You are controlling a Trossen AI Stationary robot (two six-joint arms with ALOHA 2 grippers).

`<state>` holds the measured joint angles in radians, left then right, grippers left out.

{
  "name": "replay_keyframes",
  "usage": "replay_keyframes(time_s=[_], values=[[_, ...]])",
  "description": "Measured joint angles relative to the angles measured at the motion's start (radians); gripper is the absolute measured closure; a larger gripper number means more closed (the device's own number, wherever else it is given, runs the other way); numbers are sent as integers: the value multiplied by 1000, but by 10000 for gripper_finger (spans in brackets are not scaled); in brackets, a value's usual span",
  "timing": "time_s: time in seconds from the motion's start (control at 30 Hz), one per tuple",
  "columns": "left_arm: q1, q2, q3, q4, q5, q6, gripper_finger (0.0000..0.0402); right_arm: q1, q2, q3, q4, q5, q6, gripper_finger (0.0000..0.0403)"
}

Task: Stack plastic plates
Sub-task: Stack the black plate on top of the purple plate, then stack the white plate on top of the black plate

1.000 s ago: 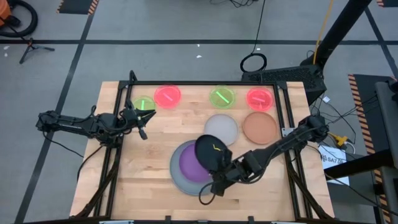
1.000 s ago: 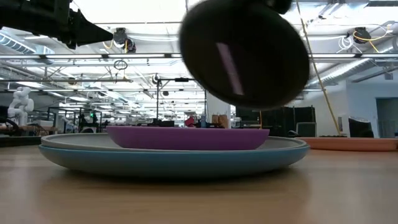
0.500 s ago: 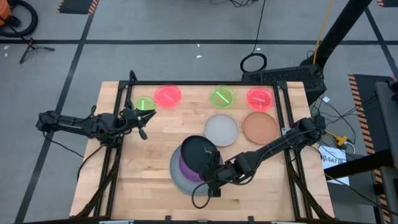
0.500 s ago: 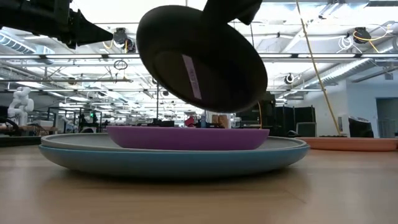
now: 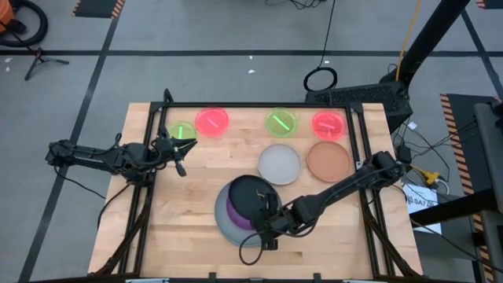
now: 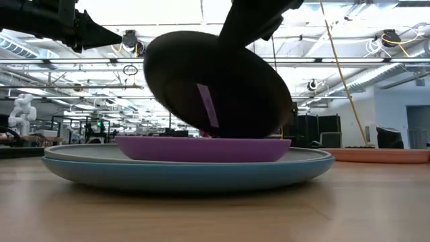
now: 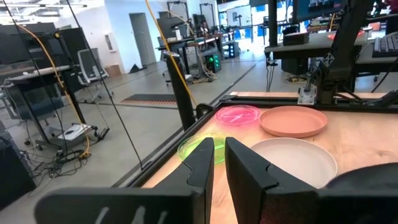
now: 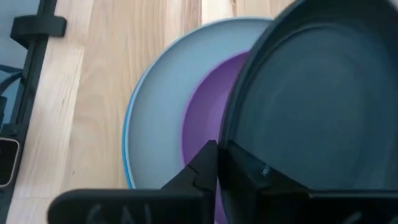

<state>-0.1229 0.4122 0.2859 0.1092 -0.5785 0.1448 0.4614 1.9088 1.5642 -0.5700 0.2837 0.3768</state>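
My right gripper (image 5: 266, 222) is shut on the black plate (image 5: 248, 193), which hangs tilted over the stack, underside with a label (image 6: 207, 105) facing the near side. The stack is a purple plate (image 6: 201, 149) nested in a grey plate (image 6: 181, 156) on a blue plate (image 6: 188, 176). The black plate's low far edge sinks behind the purple rim. My left gripper (image 5: 179, 153) hovers slightly open over the table's left far part, near a green plate (image 5: 181, 130). My right gripper pinches the black plate's rim (image 8: 231, 144) on its near-right side, one finger on the upper face and one beneath. The fingers come slanting down from the table's near right. The plate tilts, held edge high, far edge (image 6: 222, 134) down at the purple plate; touching or not, I cannot tell.
A white plate (image 5: 279, 163) and a tan-orange plate (image 5: 328, 160) lie right of and beyond the stack. Two red-pink plates (image 5: 211, 121) (image 5: 328, 124) and another green plate (image 5: 281, 123) line the far edge. Bare wood shows left of the stack and along the near edge.
My right gripper has carried the black plate toward the table's left and down, still over the stack. The plate has stayed tilted and its low edge has dropped to the purple rim.
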Motion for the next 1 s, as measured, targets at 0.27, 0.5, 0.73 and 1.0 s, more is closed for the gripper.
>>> replay_keyframes(time_s=[0.27, 0.5, 0.73, 1.0], values=[[0, 0, 0, 0, 0, 0, 353, 0, 0, 0, -2, 2, 3, 361], [0, 0, 0, 0, 0, 0, 353, -4, 0, 0, -2, 3, 30, 346], [0, 0, 0, 0, 0, 0, 353, -5, 0, 0, -5, 6, 33, 341], [0, 0, 0, -1, 0, 0, 353, -51, -13, 0, -201, 60, 208, 342]])
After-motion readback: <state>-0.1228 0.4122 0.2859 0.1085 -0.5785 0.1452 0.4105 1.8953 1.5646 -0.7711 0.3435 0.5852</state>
